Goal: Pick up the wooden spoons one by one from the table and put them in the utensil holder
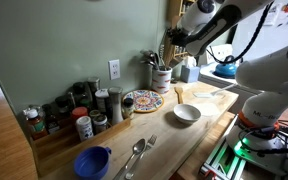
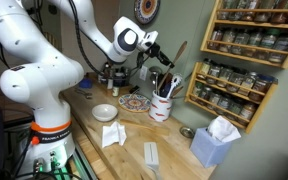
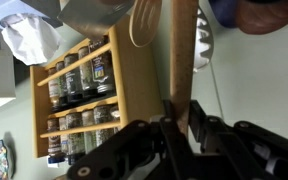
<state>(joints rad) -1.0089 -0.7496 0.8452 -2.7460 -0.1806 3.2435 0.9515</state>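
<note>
Arm (image 2: 84,25) up & out from base, elbow bent, wrist (image 2: 129,40) turned sideways. Gripper (image 2: 156,50) held high, jaws closed tight on wooden spoon (image 3: 182,60) handle, which sticks out past the tips. Wrist view: fingers (image 3: 199,130) either side of handle.

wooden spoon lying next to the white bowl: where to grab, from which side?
Handle, mid-length, from straight above. The wooden spoon lies flat on the table, so only its top is free; the handle is the narrow part, and the white bowl sits close beside it.
</note>
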